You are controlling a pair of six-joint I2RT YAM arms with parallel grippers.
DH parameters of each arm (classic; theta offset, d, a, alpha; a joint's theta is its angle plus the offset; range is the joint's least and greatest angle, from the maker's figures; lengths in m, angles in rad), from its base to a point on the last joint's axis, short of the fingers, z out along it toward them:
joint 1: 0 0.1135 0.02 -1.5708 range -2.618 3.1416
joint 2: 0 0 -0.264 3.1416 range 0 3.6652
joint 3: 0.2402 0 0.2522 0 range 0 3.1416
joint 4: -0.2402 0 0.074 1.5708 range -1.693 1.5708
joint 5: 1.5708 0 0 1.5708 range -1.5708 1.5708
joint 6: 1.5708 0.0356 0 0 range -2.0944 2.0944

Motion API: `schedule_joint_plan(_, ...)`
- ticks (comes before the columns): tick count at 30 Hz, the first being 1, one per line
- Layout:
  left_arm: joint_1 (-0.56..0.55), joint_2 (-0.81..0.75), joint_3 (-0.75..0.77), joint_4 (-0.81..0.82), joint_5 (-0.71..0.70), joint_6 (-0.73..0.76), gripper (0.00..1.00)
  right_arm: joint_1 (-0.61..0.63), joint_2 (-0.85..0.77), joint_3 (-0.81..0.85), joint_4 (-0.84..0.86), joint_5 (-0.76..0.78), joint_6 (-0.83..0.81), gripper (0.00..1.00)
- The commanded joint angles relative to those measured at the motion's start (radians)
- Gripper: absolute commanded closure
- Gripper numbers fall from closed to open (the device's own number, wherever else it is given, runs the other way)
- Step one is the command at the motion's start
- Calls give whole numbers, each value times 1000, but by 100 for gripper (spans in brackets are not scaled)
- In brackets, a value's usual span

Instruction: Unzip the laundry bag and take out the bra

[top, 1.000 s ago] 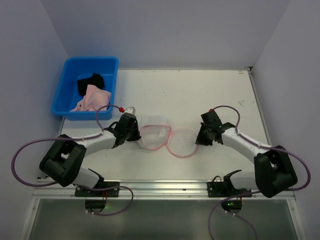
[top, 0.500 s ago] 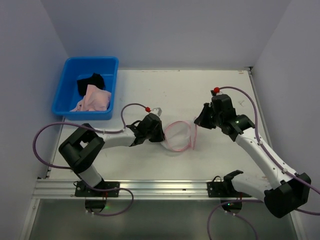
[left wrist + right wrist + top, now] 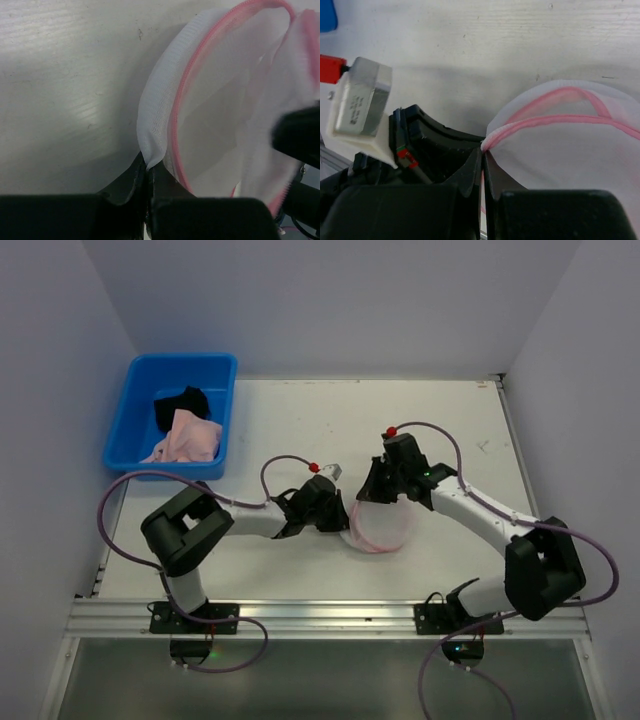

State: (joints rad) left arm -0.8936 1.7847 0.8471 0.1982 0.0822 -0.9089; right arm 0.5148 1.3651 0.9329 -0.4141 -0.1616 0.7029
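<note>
Top external: laundry bag (image 3: 385, 531) lies well apart from the table (image 3: 300, 410) edges.

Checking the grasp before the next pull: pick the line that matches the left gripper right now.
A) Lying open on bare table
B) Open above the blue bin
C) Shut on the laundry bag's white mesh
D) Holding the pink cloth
C: in the left wrist view the left gripper has its fingers pressed together on a fold of the laundry bag, just beside the pink zipper trim.
</note>
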Motion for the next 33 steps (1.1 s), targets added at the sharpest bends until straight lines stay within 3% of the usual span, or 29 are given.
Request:
schedule_joint_plan(1, -5, 5, -37, 122, 28, -36, 100, 8, 81, -58, 219, -47, 66, 100)
schedule_joint_plan(8, -5, -44, -111, 150, -13, -50, 97, 11, 248, -155, 417, -58, 125, 100)
schedule_joint_plan(11, -5, -70, -146, 159, -25, -51, 81, 11, 304, -184, 486, -87, 144, 98)
schedule_joint_plan(12, -5, -79, -151, 159, -25, -51, 81, 10, 316, -186, 486, -84, 147, 98)
schedule_joint_plan(15, -4, -132, -180, 109, -68, -50, 62, 10, 347, -190, 489, -76, 153, 94)
schedule_joint_plan(17, -2, -192, -198, 61, -122, -50, 47, 11, 350, -195, 482, -64, 150, 89)
schedule_joint_plan(21, 1, -307, -229, -60, -212, -30, 25, 11, 316, -180, 463, -76, 126, 76)
schedule_joint_plan(26, 5, -486, -253, -232, -334, -16, 11, 11, 207, -117, 350, -53, 67, 64)
schedule_joint_plan(33, 65, -643, -195, -381, -421, 50, 3, 14, 57, 33, 108, 31, -26, 29)
